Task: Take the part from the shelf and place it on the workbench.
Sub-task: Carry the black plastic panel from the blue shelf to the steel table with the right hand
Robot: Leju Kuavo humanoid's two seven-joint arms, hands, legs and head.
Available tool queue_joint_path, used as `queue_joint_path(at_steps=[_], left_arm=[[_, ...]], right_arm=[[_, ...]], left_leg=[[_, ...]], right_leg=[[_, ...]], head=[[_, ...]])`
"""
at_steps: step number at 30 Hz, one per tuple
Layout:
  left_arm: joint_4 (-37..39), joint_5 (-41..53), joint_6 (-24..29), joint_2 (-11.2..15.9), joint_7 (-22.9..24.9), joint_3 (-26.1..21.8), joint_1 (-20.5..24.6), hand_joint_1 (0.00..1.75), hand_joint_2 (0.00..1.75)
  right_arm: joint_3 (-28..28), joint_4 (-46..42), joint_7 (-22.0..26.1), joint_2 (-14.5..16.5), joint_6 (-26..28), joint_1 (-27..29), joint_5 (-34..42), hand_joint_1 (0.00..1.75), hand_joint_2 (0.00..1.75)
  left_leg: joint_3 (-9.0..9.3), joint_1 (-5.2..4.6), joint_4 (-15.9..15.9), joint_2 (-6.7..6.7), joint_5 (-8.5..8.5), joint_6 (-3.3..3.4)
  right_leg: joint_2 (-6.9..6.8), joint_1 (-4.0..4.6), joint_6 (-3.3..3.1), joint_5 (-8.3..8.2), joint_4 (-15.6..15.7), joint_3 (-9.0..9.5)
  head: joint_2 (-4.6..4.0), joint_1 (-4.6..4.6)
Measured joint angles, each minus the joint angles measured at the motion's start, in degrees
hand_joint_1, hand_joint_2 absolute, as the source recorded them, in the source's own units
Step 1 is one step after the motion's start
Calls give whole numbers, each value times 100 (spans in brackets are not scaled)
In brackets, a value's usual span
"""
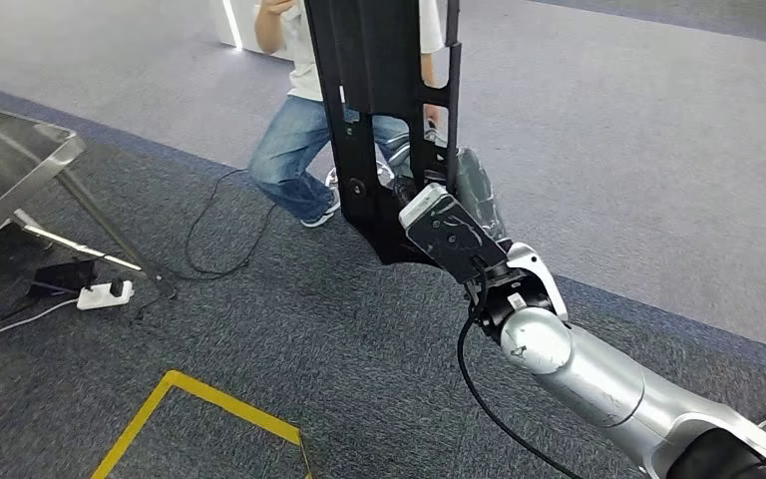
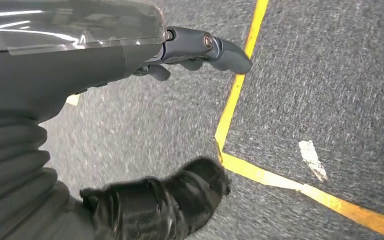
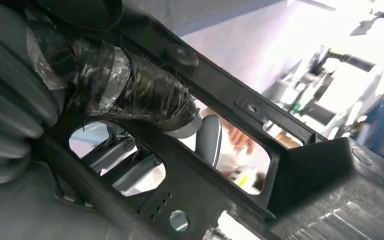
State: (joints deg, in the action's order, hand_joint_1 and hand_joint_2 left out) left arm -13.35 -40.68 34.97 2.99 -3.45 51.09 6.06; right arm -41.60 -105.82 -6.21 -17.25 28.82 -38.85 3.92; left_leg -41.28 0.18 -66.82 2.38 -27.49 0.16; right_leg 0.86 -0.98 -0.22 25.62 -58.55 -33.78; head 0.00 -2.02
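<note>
A long black plastic part (image 1: 379, 110) with cut-out openings stands upright in the head view, rising past the top of the picture. My right hand (image 1: 454, 215) grips its lower end, held out in front of me on the silver arm. In the right wrist view the same part (image 3: 220, 150) runs across the picture, and the taped thumb (image 3: 130, 90) of my right hand (image 3: 95, 100) presses on it while darker fingers show through an opening. My left hand (image 2: 180, 47) hangs over the grey carpet with nothing in it, its fingers loosely extended.
A person in jeans (image 1: 294, 150) sits on a stool just behind the part. A metal table (image 1: 10, 170) stands at the left, with a power strip (image 1: 105, 292) and cables on the floor beneath it. Yellow floor tape (image 1: 199, 399) marks a box near me.
</note>
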Motion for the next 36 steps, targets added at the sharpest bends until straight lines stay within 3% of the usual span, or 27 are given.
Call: queue_joint_path(at_steps=[2, 3, 4, 5, 7, 9, 11, 12, 14, 16, 17, 18, 19, 20, 22, 24, 26, 27, 29, 31, 33, 34, 36], left_arm=[[0, 0, 0, 0, 0, 2, 17, 0, 175], [0, 0, 0, 0, 1, 3, 13, 0, 175], [0, 2, -1, 0, 2, 4, 6, 0, 175], [0, 4, -1, 0, 3, 5, -1, 0, 175], [0, 11, -2, 0, 4, 5, -1, 0, 175], [1, 22, -2, 1, 4, 7, 9, 0, 175], [1, 29, -2, 3, 4, 9, 4, 0, 175], [2, 27, -2, 3, 4, 11, -4, 0, 175], [2, 26, -2, 4, 9, 16, 0, 0, 175], [2, 26, -2, 4, 17, 29, 16, 0, 175], [2, 26, -2, 4, 21, 42, 23, 0, 175], [2, 26, -2, 4, 22, 58, 25, 0, 175], [2, 26, -1, 4, 22, 73, 26, 0, 175], [2, 26, 1, 4, 23, 85, 24, 0, 175], [2, 32, 2, 3, 24, 97, 20, 0, 175], [2, 39, 3, 2, 23, 105, 22, 0, 175], [2, 42, 4, 4, 22, 114, 11, 0, 175], [2, 42, 5, 5, 22, 117, -7, 0, 175], [1, 43, 5, 3, 21, 122, -15, 0, 175], [0, 44, 4, -4, 20, 125, 10, 0, 175], [0, 44, 3, -5, 17, 131, 24, 0, 175], [0, 44, 3, -5, 15, 133, 19, 0, 175], [0, 43, 2, -5, 12, 134, 5, 0, 175]], right_arm=[[1, -4, 0, -2, 4, 13, -3, 175, 175], [1, -4, -2, -2, 5, 24, -3, 175, 175], [1, -4, -6, -2, 8, 33, -3, 175, 175], [1, -4, -10, -2, 10, 38, -3, 175, 175], [2, -4, -17, -3, 18, 36, -3, 175, 175], [4, -5, -19, -4, 24, 38, -3, 175, 175], [6, -8, -21, -4, 27, 44, -3, 175, 175], [8, -9, -23, -7, 27, 46, -3, 175, 175], [11, -17, -24, -14, 28, 45, -4, 175, 175], [12, -21, -23, -21, 30, 62, -7, 175, 175], [12, -21, -22, -25, 31, 81, -7, 175, 175], [12, -21, -22, -27, 31, 101, -8, 175, 175], [12, -21, -23, -30, 31, 117, -8, 175, 175], [12, -21, -24, -34, 31, 126, -8, 175, 175], [13, -22, -25, -48, 31, 130, -9, 175, 175], [14, -26, -23, -59, 29, 133, -10, 175, 175], [14, -32, -23, -61, 23, 136, -11, 175, 175], [14, -34, -23, -60, 20, 136, -12, 175, 175], [14, -39, -23, -60, 16, 134, -13, 175, 175], [14, -46, -22, -61, 10, 134, -13, 175, 175], [14, -48, -22, -61, -5, 136, -12, 175, 175], [14, -48, -23, -61, -15, 136, -12, 175, 175], [14, -48, -24, -61, -38, 135, -12, 175, 175]], left_leg=[[-365, 29, -665, -166, -237, -44], [-438, 40, -774, -191, -222, -57], [-383, 47, -645, -215, -98, -62], [-210, 50, -310, -268, 93, -59], [191, 9, 446, -496, 364, -11], [353, -52, 741, -591, 393, 79], [376, -65, 762, -444, 388, 168], [404, -56, 791, -370, 389, 200], [474, -25, 845, -247, 397, 275], [495, -23, 846, -127, 384, 325], [497, -24, 838, -50, 375, 335], [501, -26, 825, 36, 364, 340], [508, -27, 809, 126, 351, 340], [518, -24, 788, 221, 334, 332], [510, -21, 738, 391, 297, 297], [461, -1, 713, 535, 288, 233], [425, 29, 738, 684, 308, 151], [412, 30, 728, 666, 300, 118], [280, 7, 473, 373, 153, 69], [-58, 13, -182, -18, -137, 34], [-355, 43, -698, -157, -259, 0], [-362, 57, -677, -186, -176, -13], [-65, 75, -54, -328, 190, -24]], right_leg=[[-189, 28, -21, 31, -2, 22], [-283, 34, -22, 52, -6, 34], [-370, 36, -15, 75, -9, 53], [-450, 37, -3, 101, -13, 79], [-596, 56, 41, 161, -21, 136], [-714, 81, 103, 211, -14, 180], [-821, 83, 172, 254, 8, 228], [-786, 71, 205, 294, -17, 247], [-493, 47, 247, 503, -372, 110], [-175, 40, 255, 812, -1136, -294], [-118, 41, 260, 902, -1477, -506], [-96, 41, 263, 881, -1640, -642], [-81, 37, 261, 748, -1587, -674], [-43, 29, 255, 516, -1309, -597], [232, -7, 230, 106, -540, -324], [442, -17, 206, 7, -138, -158], [348, -6, 164, 27, -76, -103], [269, -10, 132, 19, -35, -70], [96, -26, 63, 1, 53, 11], [-89, -1, 15, 20, 83, 69], [-276, 9, 4, 59, 83, 105], [-361, 7, 12, 80, 82, 125], [-513, 2, 52, 135, 78, 182]], head=[[0, -10], [0, -12], [0, -13], [0, -14], [0, -11], [0, 0], [0, 9], [0, 18], [0, 40], [0, 62], [0, 69], [0, 72], [0, 72], [0, 73], [0, 72], [0, 70], [0, 68], [0, 68], [0, 29], [0, -8], [0, -8], [0, -9], [0, -10]])
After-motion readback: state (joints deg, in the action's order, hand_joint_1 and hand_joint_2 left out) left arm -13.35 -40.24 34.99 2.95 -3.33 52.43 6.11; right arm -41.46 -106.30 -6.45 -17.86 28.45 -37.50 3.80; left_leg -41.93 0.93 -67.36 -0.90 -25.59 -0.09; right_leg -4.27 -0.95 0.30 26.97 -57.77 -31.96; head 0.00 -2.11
